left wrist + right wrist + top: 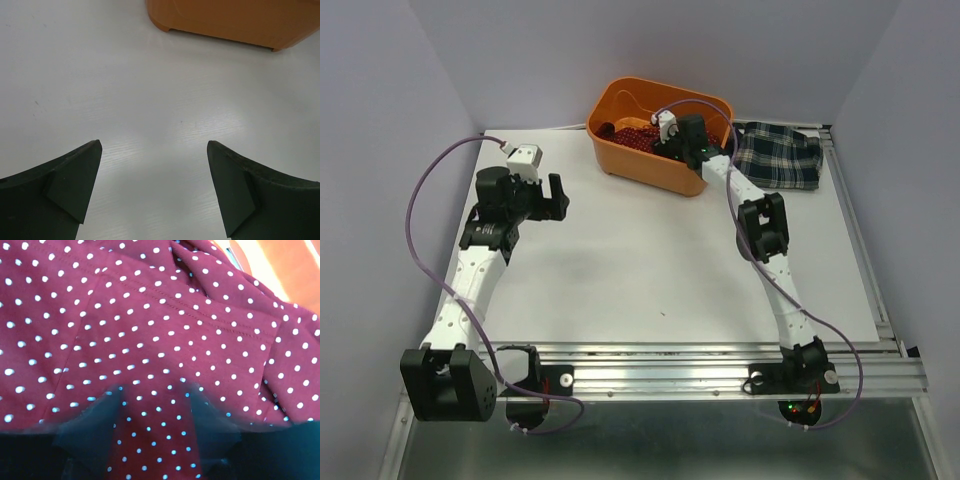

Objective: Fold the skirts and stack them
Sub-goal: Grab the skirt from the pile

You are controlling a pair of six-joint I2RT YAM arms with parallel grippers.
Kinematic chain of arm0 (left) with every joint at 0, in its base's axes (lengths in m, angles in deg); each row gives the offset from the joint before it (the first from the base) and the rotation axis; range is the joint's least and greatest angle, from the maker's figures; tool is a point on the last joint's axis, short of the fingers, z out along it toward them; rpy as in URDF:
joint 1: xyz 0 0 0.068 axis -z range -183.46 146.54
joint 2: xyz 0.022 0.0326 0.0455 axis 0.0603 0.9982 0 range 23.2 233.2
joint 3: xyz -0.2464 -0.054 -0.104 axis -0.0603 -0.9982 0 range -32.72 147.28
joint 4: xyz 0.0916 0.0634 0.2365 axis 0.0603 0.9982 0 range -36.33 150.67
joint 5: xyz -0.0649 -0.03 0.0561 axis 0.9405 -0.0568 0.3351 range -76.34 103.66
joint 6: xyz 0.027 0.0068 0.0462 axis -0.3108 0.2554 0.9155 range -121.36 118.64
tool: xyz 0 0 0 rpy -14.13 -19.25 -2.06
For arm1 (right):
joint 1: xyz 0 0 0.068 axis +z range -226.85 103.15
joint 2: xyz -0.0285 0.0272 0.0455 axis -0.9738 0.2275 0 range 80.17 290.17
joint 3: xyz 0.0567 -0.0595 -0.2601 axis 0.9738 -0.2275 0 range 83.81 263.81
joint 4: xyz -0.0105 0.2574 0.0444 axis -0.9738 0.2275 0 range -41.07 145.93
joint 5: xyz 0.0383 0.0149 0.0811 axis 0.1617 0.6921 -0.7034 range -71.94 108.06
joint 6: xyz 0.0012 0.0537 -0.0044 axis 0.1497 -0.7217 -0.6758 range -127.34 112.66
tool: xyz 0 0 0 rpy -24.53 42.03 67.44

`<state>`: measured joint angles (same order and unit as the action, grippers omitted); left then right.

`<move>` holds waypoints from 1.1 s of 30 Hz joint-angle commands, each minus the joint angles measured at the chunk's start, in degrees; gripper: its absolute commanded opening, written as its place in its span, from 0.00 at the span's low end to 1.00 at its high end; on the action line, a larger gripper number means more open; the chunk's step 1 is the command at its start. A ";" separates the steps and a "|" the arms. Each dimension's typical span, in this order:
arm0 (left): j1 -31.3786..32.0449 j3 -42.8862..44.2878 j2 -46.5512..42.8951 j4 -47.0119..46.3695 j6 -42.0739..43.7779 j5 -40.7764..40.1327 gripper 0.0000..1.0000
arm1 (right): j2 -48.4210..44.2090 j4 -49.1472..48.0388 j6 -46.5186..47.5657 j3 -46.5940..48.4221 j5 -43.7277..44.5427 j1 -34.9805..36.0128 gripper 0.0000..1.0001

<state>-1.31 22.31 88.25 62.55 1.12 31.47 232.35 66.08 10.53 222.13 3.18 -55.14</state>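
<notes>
- A white table (650, 270) is enclosed by pale grey-violet walls, and an orange bin (612, 108) is placed at its far edge.
- The dark red dotted skirt (150, 325) is found inside the bin. The plaid skirt (782, 155) is laid flat just beside the bin, on the right.
- The right gripper (152, 395) is pressed into the red cloth. Fabric is seen between its fingers, but whether it is already pinched cannot be told.
- The left gripper (154, 150) is held with its fingers wide apart over bare table, with nothing in it.
- A thick fold, preferably by a seam, should be taken, and the skirt lifted straight up clear of the bin wall.
</notes>
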 commanded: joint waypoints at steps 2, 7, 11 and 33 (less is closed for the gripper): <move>0.22 2.28 -2.57 -0.71 0.33 0.74 0.99 | 5.31 2.80 2.96 1.42 -0.34 -0.09 0.23; 0.22 2.19 -2.65 -0.80 0.42 0.83 0.99 | 4.71 -2.97 3.49 2.48 2.30 -0.09 0.01; 0.22 1.75 -2.74 -0.80 0.60 0.57 0.99 | -0.20 -13.61 1.83 -0.59 6.34 -0.09 0.01; 0.22 0.78 -4.32 -1.85 0.86 0.13 0.99 | -23.23 -42.11 -14.00 -6.66 9.16 -0.62 0.01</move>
<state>-1.31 22.31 85.94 62.88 1.17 31.47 214.54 30.30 -0.86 215.94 12.76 -55.47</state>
